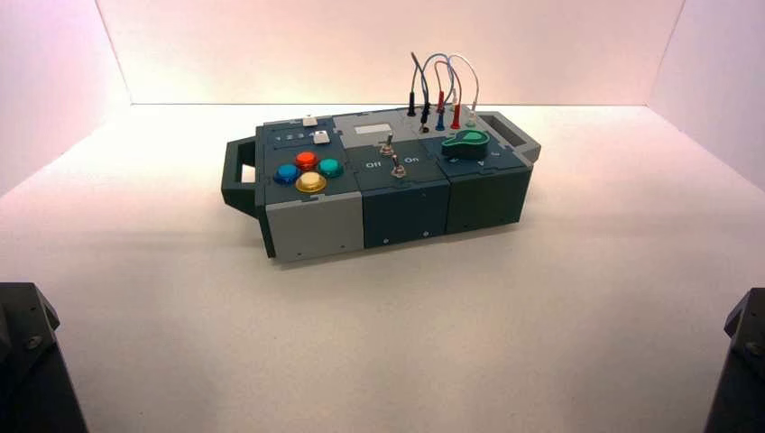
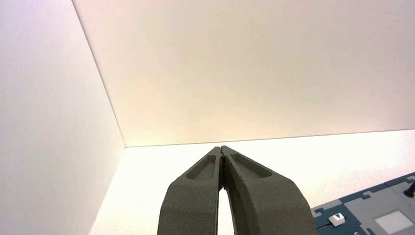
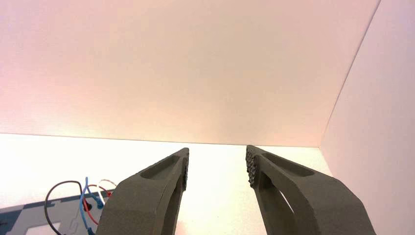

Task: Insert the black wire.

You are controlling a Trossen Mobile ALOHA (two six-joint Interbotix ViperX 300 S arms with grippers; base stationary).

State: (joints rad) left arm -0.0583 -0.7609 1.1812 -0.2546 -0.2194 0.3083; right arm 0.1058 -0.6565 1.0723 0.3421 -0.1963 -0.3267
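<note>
From the high view, can see a grey and dark-blue box (image 1: pixel 406 216) set slightly askew on the pale counter (image 1: pixel 379 352). At its far right part, can pick out the black wire (image 1: pixel 417 68), looped up above the grey panel (image 1: pixel 397 122), with two slim black plugs (image 1: pixel 411 104) standing upright there. Just beside it, can see blue, red and white wires (image 1: pixel 462 59) arching up too. Nearer along the top, can find a green knob (image 1: pixel 465 143) on the right, two toggle switches (image 1: pixel 398 170) in the middle, two white slider caps (image 1: pixel 321 137) at the far left, and red, blue, green and yellow buttons (image 1: pixel 310 182) below them. At both near corners, can see only parts of the dark arms (image 1: pixel 32 352), well apart from the box.

In the left wrist view, can see the left tool (image 2: pixel 221 148) pressed together, pinching nothing, parked off the near left side. Beyond it, can make out a box corner with a white slider cap and one black plug.

In the right wrist view, can see the right tool (image 3: pixel 218 152) spread wide, holding nothing, idle off the near right side. Past it, can spot the black wire's loop, well apart from both fingertips (image 3: pixel 250 166).
</note>
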